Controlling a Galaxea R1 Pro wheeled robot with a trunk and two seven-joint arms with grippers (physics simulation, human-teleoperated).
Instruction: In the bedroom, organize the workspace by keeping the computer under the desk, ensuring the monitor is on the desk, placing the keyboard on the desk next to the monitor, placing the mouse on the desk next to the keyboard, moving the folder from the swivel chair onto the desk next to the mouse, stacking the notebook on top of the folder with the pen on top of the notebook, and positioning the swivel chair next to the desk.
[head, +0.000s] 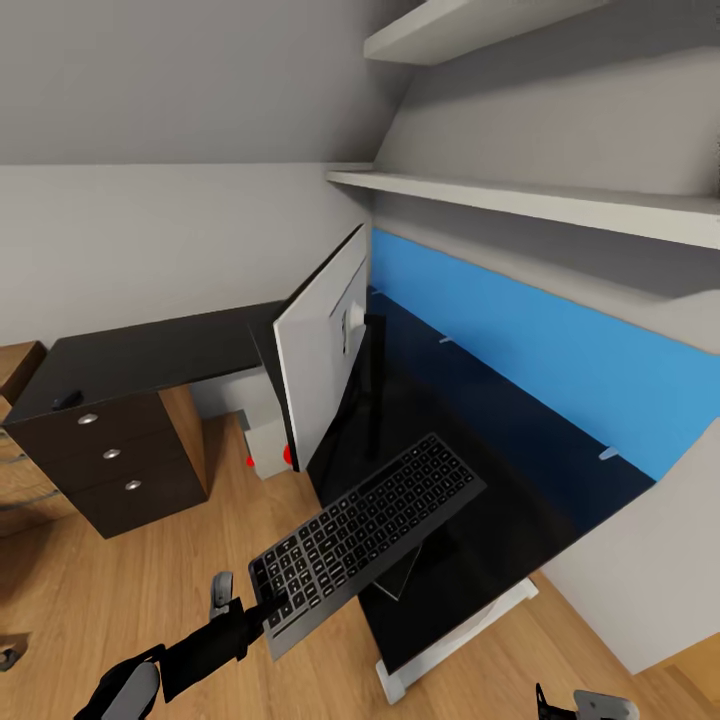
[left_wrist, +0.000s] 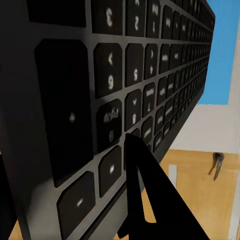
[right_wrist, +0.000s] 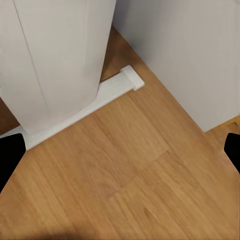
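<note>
Head view: the left gripper (head: 262, 612) is clamped on the near short end of the keyboard (head: 368, 528), its fingers closed on the silver-grey frame; the left arm reaches up from the lower left, dark and roughly level, and carries the keyboard in the air, tilted, with its far end over the front edge of the bench (head: 150, 355). Left wrist view: one dark finger (left_wrist: 145, 192) lies against the keyboard's (left_wrist: 135, 80) lower frame edge, beside the black keys. The monitor (head: 322, 352) stands on the bench top, seen from its pale back and leaning, with a red dot at its lower corner. Below the bench, the light grey computer (head: 265, 440) rests on the wooden floor (head: 120, 590) beside the black drawer unit (head: 105, 460). A small dark object, probably the mouse (head: 66, 400), lies on the bench above the drawers. Right wrist view: the right gripper's fingers (right_wrist: 11, 155) appear only as dark tips at opposite margins, spread wide and holding nothing, above the floor (right_wrist: 130, 190) near the bench's white leg (right_wrist: 60, 55).
</note>
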